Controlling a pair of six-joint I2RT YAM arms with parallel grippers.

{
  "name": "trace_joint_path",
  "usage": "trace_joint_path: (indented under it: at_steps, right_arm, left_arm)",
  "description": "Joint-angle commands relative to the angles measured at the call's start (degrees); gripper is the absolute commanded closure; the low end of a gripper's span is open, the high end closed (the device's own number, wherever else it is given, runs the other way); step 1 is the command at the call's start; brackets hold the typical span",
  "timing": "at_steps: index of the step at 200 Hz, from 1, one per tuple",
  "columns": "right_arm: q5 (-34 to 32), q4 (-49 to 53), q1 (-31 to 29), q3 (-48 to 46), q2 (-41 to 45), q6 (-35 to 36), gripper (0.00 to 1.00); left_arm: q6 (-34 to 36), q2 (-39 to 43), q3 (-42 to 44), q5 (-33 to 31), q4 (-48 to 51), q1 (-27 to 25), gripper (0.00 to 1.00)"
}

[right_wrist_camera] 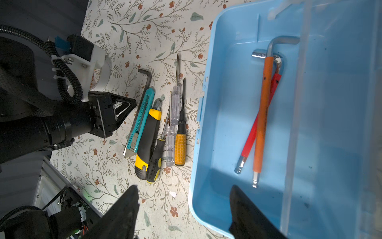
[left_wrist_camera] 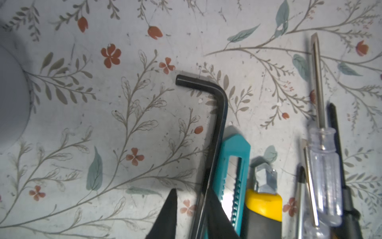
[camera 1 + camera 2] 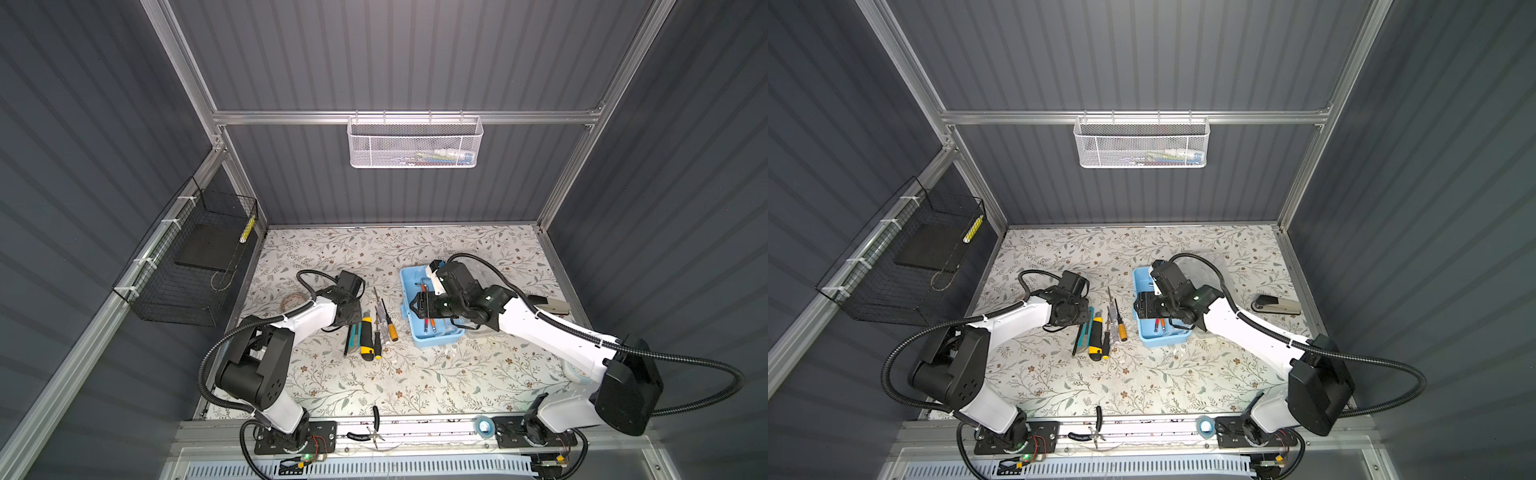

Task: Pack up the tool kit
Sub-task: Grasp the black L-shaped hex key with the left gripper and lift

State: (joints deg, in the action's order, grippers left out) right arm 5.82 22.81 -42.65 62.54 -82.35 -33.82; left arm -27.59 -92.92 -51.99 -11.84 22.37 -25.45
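Left claw straddles the black hex key, jaws narrowly apart, seemingly not yet pinching; next: grip it, carry it to the case under the open right claw.

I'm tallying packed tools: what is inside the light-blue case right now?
In the light-blue case: an orange-sleeved hex key lying across a red-sleeved hex key. Behind the clear plastic it is too blurred to tell.

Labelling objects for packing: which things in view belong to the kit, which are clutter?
Job: light-blue case, sleeved hex keys, black hex key, teal utility knife, yellow-black utility knife, screwdrivers.
Lying about: pliers, stapler, tape roll, white mesh basket, black wire basket.
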Motion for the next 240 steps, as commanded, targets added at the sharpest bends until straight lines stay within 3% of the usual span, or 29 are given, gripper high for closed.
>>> trace_joint_path:
  at_steps: [1, 58, 130, 137, 201, 220, 240]
  right_arm:
    - [0.33, 0.10, -0.24, 0.35, -0.40, 0.23, 0.30]
    - [0.74, 0.11, -0.24, 0.81, -1.67, 0.20, 0.30]
    - [1.27, -0.22, -0.06, 1.24, -2.55, 0.07, 0.30]
    - [1.42, -0.25, 0.00, 1.19, -2.63, -0.08, 0.30]
    - [5.36, -4.78, 1.98, -0.86, -1.82, -2.66, 0.29]
    - [5.60, -5.79, 2.74, -1.87, -0.60, -3.35, 0.29]
    - [5.60, -5.92, 3.73, -2.43, 0.67, -3.53, 0.30]
  left_arm:
    - [0.78, -2.10, 1.01, 1.79, -0.62, 0.25, 0.73]
    - [0.93, -4.77, 1.01, -0.40, 0.37, 0.23, 0.74]
    - [1.73, -5.99, -1.44, -4.34, 3.48, 0.25, 0.94]
    - [1.99, -5.95, -1.86, -5.25, 3.91, 0.29, 1.00]
    - [4.56, -2.44, -8.49, -17.05, 11.37, 0.26, 1.00]
    - [4.55, 0.73, -10.62, -15.94, 11.82, 0.27, 1.00]
    - [3.37, 4.16, -12.90, -9.71, 11.20, 0.27, 1.00]
